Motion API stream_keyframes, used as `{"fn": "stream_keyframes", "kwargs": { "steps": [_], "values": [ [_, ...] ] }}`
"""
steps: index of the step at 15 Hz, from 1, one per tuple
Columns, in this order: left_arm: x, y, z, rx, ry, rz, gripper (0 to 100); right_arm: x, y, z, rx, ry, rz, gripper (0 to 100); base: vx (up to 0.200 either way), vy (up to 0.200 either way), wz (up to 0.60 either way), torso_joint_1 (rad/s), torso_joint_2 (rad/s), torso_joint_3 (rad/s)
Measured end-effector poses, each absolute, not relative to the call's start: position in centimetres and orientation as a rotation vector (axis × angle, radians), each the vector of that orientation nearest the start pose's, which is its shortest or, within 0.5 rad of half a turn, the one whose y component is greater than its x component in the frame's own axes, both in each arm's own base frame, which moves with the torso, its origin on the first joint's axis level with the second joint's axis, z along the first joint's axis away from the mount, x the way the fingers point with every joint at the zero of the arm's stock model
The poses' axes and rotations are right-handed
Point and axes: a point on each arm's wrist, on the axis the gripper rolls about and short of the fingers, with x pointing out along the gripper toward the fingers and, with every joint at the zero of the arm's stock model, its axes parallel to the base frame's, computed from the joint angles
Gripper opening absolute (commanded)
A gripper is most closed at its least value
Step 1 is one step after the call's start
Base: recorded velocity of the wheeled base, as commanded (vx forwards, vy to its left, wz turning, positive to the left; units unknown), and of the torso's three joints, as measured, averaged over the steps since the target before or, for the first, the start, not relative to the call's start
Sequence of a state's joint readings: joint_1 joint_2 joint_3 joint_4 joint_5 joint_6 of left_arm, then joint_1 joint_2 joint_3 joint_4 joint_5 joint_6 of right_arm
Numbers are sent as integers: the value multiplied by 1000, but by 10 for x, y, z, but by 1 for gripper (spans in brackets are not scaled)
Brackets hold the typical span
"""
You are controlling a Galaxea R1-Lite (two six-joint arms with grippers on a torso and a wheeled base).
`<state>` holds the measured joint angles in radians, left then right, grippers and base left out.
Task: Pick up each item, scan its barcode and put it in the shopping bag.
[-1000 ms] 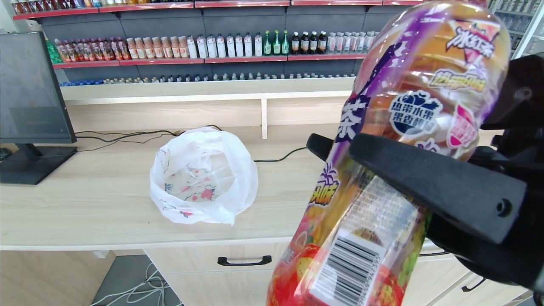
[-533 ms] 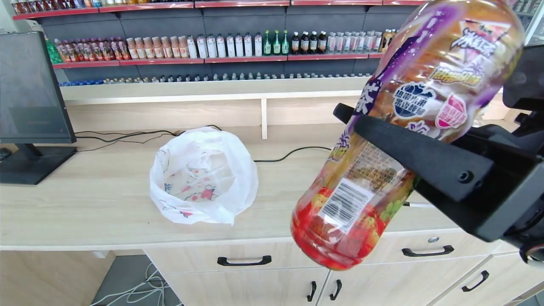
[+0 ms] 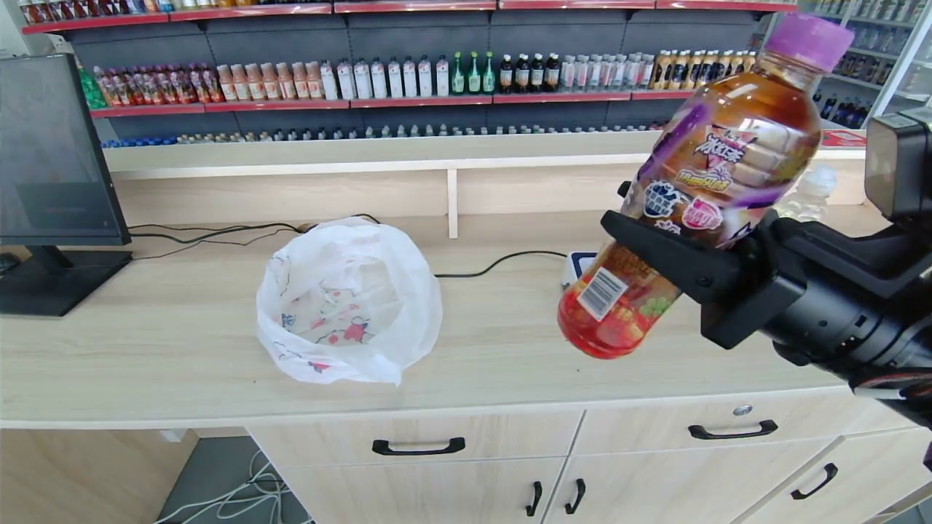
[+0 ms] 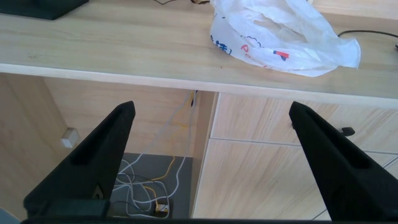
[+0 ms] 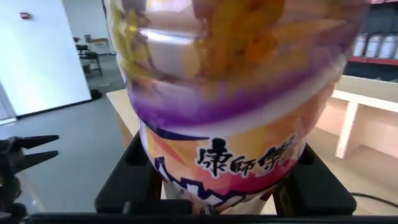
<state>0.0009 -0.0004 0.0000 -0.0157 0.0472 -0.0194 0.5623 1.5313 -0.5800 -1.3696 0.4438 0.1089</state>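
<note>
grips the tea bottle (image 3: 699, 211) in the right gripper (image 3: 616, 205), fingers (image 3: 670, 255) closed on its lower half, above the right end of the counter (image 3: 145, 349). holds it tilted, purple cap up and to the right, red base and barcode low toward the front. well apart to the left, on the counter: white shopping bag (image 3: 349, 302), mouth open. between the two, 1 black cable (image 3: 495, 262) running to a small white and blue device (image 3: 577, 266), partly hidden behind the tea bottle's base. far left, a dark monitor (image 3: 54, 153); behind, shelves of drinks (image 3: 408, 76). from the left wrist: left gripper (image 4: 211, 111) spread wide, holding nothing, facing the cabinet fronts (image 4: 261, 162) under the counter, loose cables (image 4: 155, 180) on the floor. from the right wrist: tea bottle label close up, black fingers on both sides.
</note>
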Motion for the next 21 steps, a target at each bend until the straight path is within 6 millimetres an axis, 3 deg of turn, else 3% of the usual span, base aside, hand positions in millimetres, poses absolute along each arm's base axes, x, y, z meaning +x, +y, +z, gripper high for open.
{"fn": "stream_keyframes", "kwargs": {
  "steps": [5, 9, 16, 19, 21],
  "values": [
    [-23, 1, 77, -20, -17, 48, 100, 222, 139, 257, 7, -470, 626, 0, 0, 0, 0, 0, 0, 0],
    [-23, 1, 77, -20, -17, 48, 100, 228, 143, 250, -3, -405, 348, 0, 0, 0, 0, 0, 0, 0],
    [-23, 1, 77, -20, -16, 48, 100, 233, 175, 221, -64, -365, 364, 0, 0, 0, 0, 0, 0, 0],
    [-23, 1, 77, -20, -17, 48, 100, 244, 167, 194, -119, -294, 328, 0, 0, 0, 0, 0, 0, 0],
    [-23, 1, 77, -20, -17, 48, 100, 255, 149, 181, -178, -253, 269, 0, 0, 0, 0, 0, 0, 0]
  ]
}}
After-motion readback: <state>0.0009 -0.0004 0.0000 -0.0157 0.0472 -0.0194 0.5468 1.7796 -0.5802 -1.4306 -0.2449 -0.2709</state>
